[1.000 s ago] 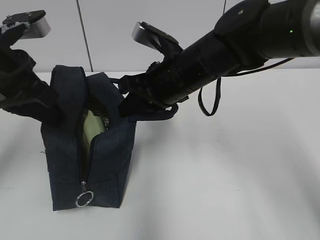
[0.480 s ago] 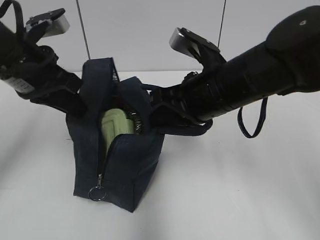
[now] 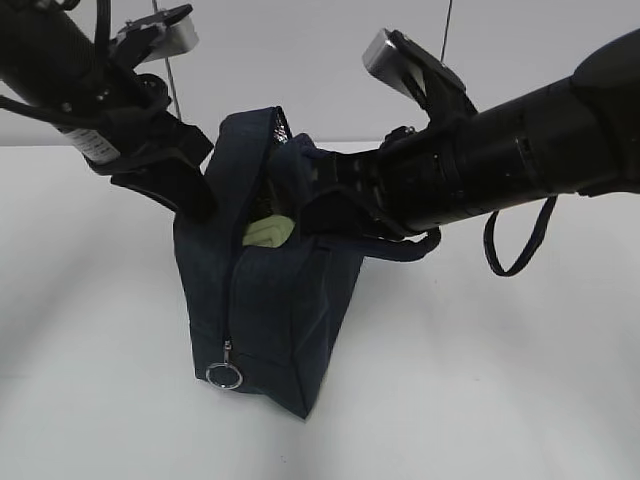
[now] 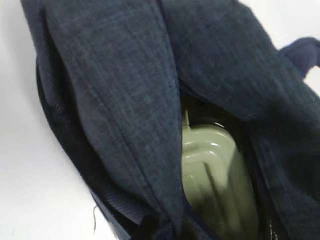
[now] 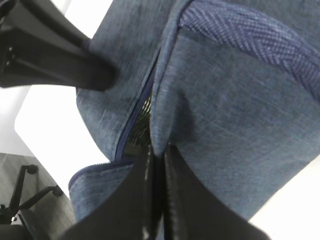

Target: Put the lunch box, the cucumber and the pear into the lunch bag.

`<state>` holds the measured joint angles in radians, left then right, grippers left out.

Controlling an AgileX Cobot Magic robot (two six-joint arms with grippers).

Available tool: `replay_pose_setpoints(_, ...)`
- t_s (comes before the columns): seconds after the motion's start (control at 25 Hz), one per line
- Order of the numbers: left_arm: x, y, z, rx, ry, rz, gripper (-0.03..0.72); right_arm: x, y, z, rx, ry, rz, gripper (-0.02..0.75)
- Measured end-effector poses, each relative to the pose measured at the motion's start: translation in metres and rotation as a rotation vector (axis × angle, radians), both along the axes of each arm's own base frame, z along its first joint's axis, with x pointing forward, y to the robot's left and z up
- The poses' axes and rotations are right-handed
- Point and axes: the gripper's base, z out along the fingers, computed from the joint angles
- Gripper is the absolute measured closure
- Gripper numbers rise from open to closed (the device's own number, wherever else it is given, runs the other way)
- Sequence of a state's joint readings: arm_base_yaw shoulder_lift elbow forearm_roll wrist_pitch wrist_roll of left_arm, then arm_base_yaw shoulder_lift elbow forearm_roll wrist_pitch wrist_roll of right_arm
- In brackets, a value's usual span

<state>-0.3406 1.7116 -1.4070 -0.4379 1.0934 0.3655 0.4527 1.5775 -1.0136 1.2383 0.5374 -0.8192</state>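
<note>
While both pincers pinch the dark navy fabric lunch bag's (image 3: 262,300) rims shut-tight, the pale sage-green lunch box (image 3: 266,233) stands upright between them.

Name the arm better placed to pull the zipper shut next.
Neither stands out: left tool and right tool both pinch the lunch bag rim. The ring pull hangs low; probably right.

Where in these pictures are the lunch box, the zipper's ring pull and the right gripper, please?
lunch box (image 4: 212,165): left wrist view, on its pale green lid inside the bag.
ring pull (image 3: 224,376): exterior view, on the metal ring low on the bag's front.
right gripper (image 5: 156,165): right wrist view, between the fingertips pinching the fabric.
</note>
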Motion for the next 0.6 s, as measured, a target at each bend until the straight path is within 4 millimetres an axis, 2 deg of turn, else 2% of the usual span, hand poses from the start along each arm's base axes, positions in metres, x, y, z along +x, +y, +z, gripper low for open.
replay_pose_setpoints(0.16,-0.0001,0.0002,-0.0001,0.001,0.002,-0.001,0.665,0.0007,-0.0004,-0.0001,-0.004,-0.006,-0.006,0.665)
replay_pose_setpoints(0.28,-0.0011,0.0003,0.0,0.004,0.011,-0.006,0.64,-0.0002,-0.0003,0.001,-0.003,-0.009,0.002,0.503)
replay_pose_setpoints(0.36,-0.0018,0.0002,-0.0001,0.005,0.018,-0.01,0.589,-0.0012,-0.0001,0.0019,0.0,-0.01,0.01,0.395)
replay_pose_setpoints(0.48,-0.0021,-0.0001,-0.0001,0.006,0.019,-0.011,0.465,-0.003,0.0007,0.0025,0.005,-0.003,0.028,0.282)
replay_pose_setpoints(0.6,-0.0025,0.0,0.0005,0.005,0.019,-0.012,0.37,-0.0045,0.0002,0.0046,0.002,-0.011,0.036,0.248)
